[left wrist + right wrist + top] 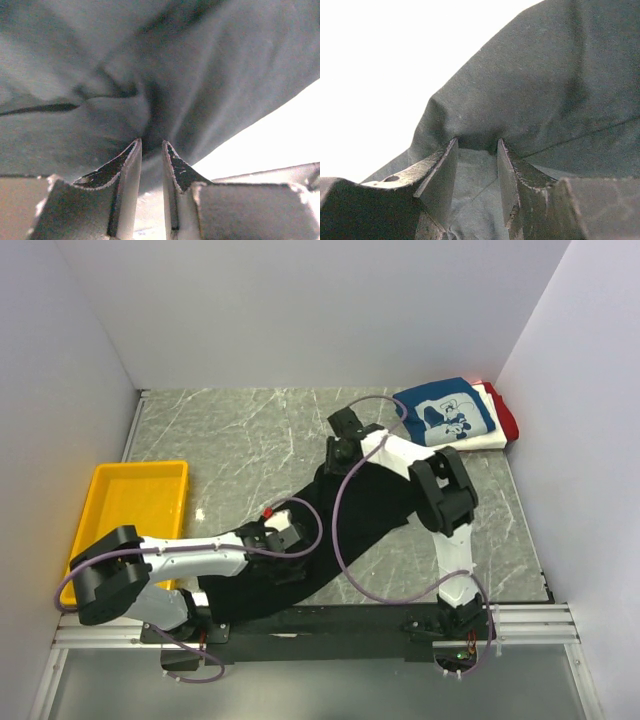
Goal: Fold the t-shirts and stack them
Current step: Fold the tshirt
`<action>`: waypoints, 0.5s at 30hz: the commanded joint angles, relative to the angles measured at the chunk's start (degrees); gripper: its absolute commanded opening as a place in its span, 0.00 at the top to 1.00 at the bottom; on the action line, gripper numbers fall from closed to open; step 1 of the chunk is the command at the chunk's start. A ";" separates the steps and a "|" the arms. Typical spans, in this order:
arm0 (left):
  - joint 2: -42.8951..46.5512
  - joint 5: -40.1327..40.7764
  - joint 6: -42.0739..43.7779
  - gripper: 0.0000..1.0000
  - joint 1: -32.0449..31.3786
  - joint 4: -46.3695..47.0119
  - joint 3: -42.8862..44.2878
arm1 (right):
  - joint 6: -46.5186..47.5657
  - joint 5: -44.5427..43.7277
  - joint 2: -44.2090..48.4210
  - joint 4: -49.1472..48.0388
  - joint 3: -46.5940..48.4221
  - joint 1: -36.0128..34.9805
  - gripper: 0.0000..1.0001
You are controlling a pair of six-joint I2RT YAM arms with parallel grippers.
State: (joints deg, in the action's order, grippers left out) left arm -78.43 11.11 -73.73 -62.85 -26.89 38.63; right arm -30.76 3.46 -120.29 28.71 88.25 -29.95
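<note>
The black t-shirt [372, 508] is stretched in a diagonal band across the middle of the table, its lower end draped over the near edge. My left gripper [292, 537] is opening at its lower part. In the left wrist view the dark cloth [200, 75] gathers into folds between the fingertips [151, 143]. My right gripper [334, 464] is partly open at the shirt's far upper edge, and the cloth [560, 90] fills the gap between its fingers [476, 141]. At the back right lies a folded blue t-shirt with a white cartoon print [445, 415], on top of a white one [484, 443] and a red one [504, 412].
A yellow plastic tray [135, 502] sits at the left, beside the left arm. White walls close in the grey marble table on three sides. The metal rail carrying the arm bases [520, 625] runs along the near edge.
</note>
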 commanded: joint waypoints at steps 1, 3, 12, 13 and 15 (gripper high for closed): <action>-1.55 -2.33 -4.22 0.71 -2.54 1.23 4.08 | 3.34 0.13 -4.15 5.04 6.14 -1.51 0.56; -1.72 -2.50 -4.14 0.71 -2.72 1.93 4.96 | 4.56 1.19 -6.44 4.78 8.77 -1.60 0.56; -1.46 4.70 2.01 0.67 -1.32 -3.60 15.49 | 7.56 1.11 -12.17 10.32 24.52 -1.34 0.55; -1.02 5.84 3.41 0.66 -0.70 -3.69 16.03 | 7.39 1.02 -9.03 9.44 23.12 -0.90 0.53; 0.21 5.41 5.26 0.65 3.07 -2.64 17.08 | 6.08 2.42 -5.06 6.29 20.66 1.47 0.49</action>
State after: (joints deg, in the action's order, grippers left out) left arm -80.38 13.17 -72.31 -63.24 -28.88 52.99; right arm -24.67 5.74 -132.44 36.64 109.60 -30.76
